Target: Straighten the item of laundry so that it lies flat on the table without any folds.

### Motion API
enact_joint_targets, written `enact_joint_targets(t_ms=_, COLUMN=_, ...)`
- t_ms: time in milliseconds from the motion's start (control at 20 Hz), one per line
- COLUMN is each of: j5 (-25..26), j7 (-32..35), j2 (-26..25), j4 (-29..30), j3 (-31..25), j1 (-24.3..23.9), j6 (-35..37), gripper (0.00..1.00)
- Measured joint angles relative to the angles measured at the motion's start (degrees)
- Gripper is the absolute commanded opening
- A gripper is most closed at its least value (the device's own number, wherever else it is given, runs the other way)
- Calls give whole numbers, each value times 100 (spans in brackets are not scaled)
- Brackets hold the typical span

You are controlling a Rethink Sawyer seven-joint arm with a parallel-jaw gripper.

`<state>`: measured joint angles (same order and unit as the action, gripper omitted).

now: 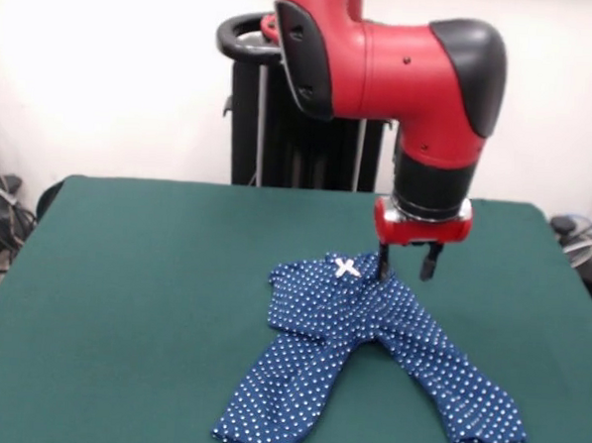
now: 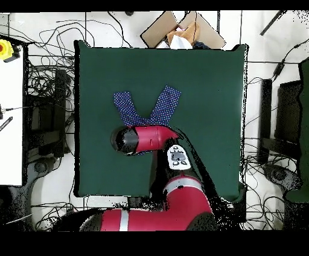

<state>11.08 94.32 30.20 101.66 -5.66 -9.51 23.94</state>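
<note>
The navy-blue polka-dot trousers (image 1: 369, 335) lie on the green table (image 1: 125, 272). Their waistband, with a small pale bow (image 1: 346, 268), is towards the robot, and both legs spread towards the camera. The waist area is bunched and creased. My gripper (image 1: 406, 265) hangs just at the waistband's right end. It is open, with one finger (image 1: 383, 262) at the cloth's edge and the other beside it over bare table. In the overhead view the two legs (image 2: 166, 104) show in a V on the table (image 2: 205, 90). The arm's head (image 2: 136, 140) hides the waist and the gripper.
The black pedestal (image 1: 301, 132) stands behind the table's far edge. In the overhead view, cables and a cardboard box (image 2: 181, 30) lie on the floor past the table's top edge. A white surface (image 2: 11, 121) is at the left.
</note>
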Motion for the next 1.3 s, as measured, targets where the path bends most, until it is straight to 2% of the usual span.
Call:
enact_joint_targets(t_ms=400, j5=333, j7=0, j2=56, j4=381, j3=268, j1=-217, j6=-755, gripper=100)
enact_joint_targets(t_ms=800, j5=452, j7=0, j2=-288, j4=441, j3=945, j1=114, j6=-2141, gripper=100)
enact_joint_targets(t_ms=1300, j5=449, j7=0, j2=-568, j4=691, j3=1025, j1=135, j6=-2956, gripper=100)
